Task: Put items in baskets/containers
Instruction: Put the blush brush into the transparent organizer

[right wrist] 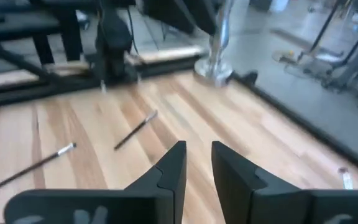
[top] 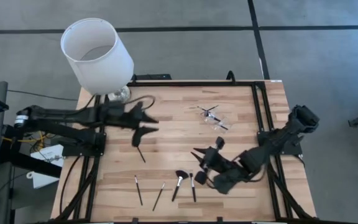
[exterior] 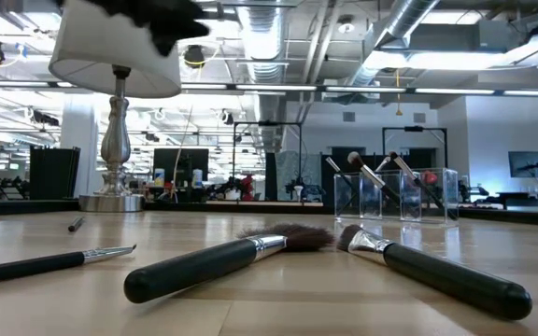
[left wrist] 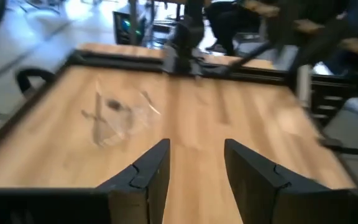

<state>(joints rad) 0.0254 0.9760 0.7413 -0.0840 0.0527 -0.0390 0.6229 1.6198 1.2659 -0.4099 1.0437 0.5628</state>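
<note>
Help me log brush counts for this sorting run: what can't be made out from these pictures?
- Brush count in the clear container: too small in high view, blurred in left wrist view.
- Lamp base: mostly hidden under the lampshade in high view.

The bench (top: 179, 118) is pale wood planking edged by a black metal frame (top: 261, 106). Beneath it lies a grey floor (top: 328, 68) crossed by dark seam lines. At one far corner stands a lamp with a white cylindrical shade (top: 97, 55) on a turned silver stem (exterior: 115, 140). Behind the bench the room is open and industrial: exposed silver ducts (exterior: 409, 28) and pipes run along the ceiling, long strip lights (exterior: 456, 91) glow, and dark monitors (exterior: 180, 166) line the back beside white walls (exterior: 516, 126).
</note>
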